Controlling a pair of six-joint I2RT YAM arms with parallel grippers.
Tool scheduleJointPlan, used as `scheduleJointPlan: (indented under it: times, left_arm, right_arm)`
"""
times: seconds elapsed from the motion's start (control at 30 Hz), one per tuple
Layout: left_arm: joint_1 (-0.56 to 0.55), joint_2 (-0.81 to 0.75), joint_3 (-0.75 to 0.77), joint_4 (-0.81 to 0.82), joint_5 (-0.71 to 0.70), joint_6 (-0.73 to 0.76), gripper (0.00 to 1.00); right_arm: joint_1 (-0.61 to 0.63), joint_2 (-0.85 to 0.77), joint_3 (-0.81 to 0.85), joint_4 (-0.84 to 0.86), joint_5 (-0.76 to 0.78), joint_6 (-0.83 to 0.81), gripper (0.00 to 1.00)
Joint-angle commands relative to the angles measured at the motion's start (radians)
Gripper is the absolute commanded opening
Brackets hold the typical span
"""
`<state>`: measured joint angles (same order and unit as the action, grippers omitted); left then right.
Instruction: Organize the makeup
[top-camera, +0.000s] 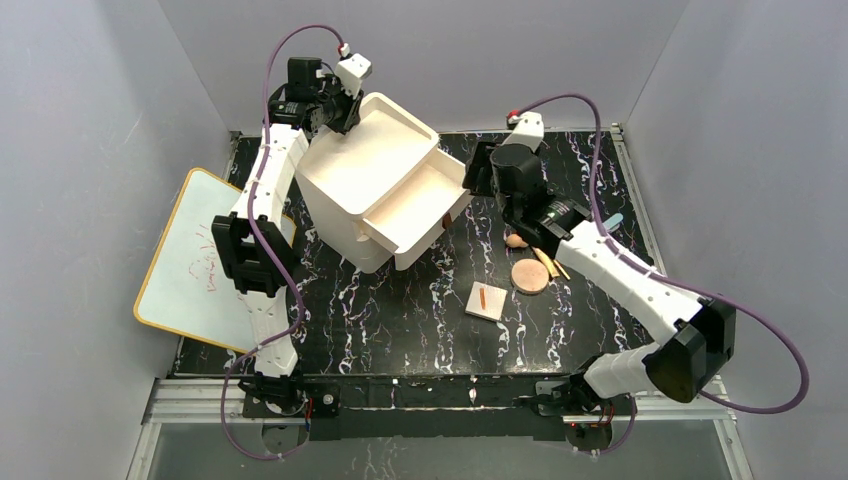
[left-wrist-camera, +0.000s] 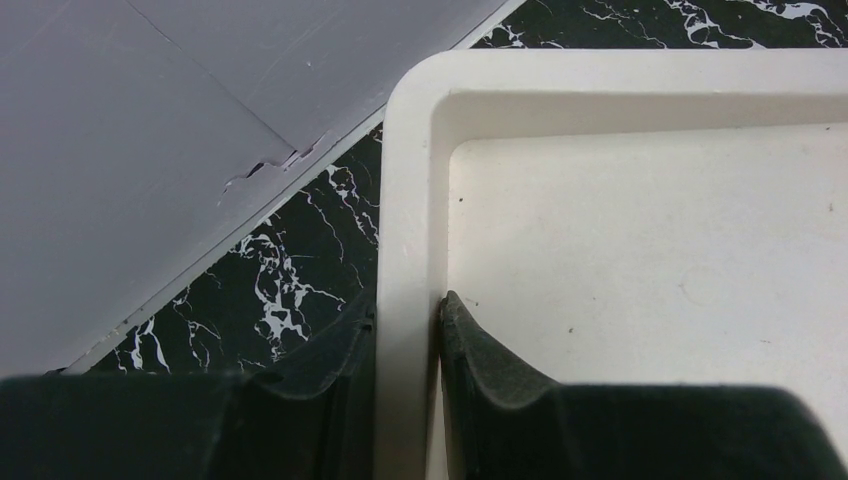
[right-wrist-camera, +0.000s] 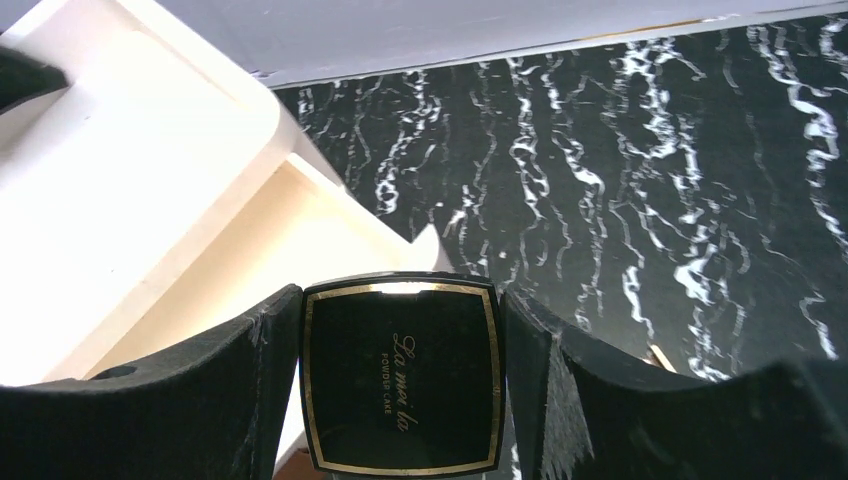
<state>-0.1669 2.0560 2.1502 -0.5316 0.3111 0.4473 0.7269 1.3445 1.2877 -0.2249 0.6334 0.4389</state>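
My right gripper (right-wrist-camera: 401, 300) is shut on the black square compact (right-wrist-camera: 402, 380), gold-edged and lettered, held just right of the box's open drawer (right-wrist-camera: 250, 265); in the top view this gripper (top-camera: 480, 172) is beside the drawer (top-camera: 420, 208). The round tan powder disc (top-camera: 530, 276), the beige sponge (top-camera: 516, 240) and thin wooden sticks (top-camera: 551, 262) lie under my right arm. The white square pad (top-camera: 486, 301) has a stick on it. My left gripper (left-wrist-camera: 408, 312) is shut on the white box's rim (left-wrist-camera: 405, 200) at its back corner (top-camera: 345, 112).
The big white drawer box (top-camera: 365, 170) stands askew at centre left on the black marbled table (top-camera: 400, 320). A whiteboard (top-camera: 195, 265) overhangs the table's left edge. Grey walls close in the back and both sides. A small light-blue item (top-camera: 613, 222) lies right of my right arm.
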Motion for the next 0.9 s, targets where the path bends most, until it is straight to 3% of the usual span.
scheduleJointPlan:
  times: [0.0, 0.17, 0.5, 0.87]
  left_arm:
    - [-0.025, 0.044, -0.045, -0.105, -0.135, 0.086, 0.0]
    - [-0.032, 0.046, -0.047, -0.105, -0.143, 0.091, 0.0]
    - [-0.043, 0.056, -0.039, -0.109, -0.144, 0.094, 0.0]
    - [-0.046, 0.051, -0.038, -0.11, -0.149, 0.096, 0.0]
  right_arm:
    - [0.005, 0.066, 0.047, 0.164, -0.136, -0.033, 0.01]
    - [0.007, 0.131, 0.051, 0.288, -0.257, -0.037, 0.01]
    - [0.015, 0.176, 0.038, 0.445, -0.336, -0.088, 0.01]
    - [0.017, 0.233, 0.021, 0.493, -0.437, -0.205, 0.01]
